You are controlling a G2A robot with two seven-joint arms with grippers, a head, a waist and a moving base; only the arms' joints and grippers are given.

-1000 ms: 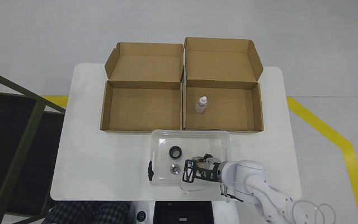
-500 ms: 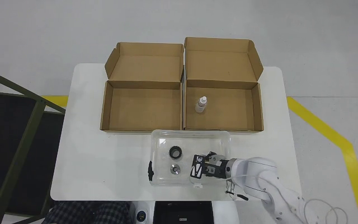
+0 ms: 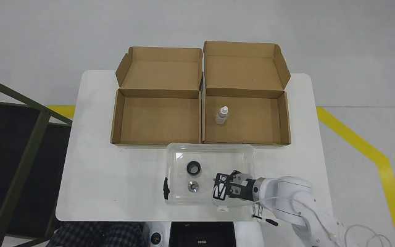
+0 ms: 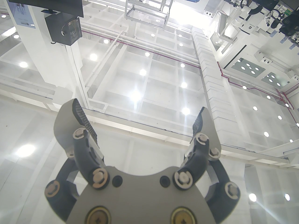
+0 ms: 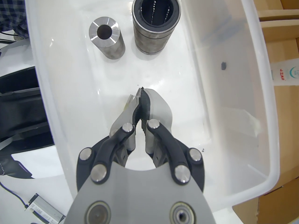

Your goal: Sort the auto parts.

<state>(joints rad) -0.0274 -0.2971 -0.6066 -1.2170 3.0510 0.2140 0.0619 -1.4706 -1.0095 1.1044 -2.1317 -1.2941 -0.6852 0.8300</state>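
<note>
Sitting inside clear bin [image 5: 268,141], right end effector [image 5: 139,94] pinched closed, left end effector [image 4: 139,111] agape

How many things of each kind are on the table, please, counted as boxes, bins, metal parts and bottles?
Open brown cardboard boxes: 2
Clear plastic bin: 1
Grey metal cylinders in the bin: 2
Small white plastic bottle: 1
Total: 6

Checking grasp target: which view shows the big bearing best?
Right wrist view: the bearing stands upright in the clear bin, bore plain. Top view gives a small dark ring. Left wrist view faces the ceiling.
</note>
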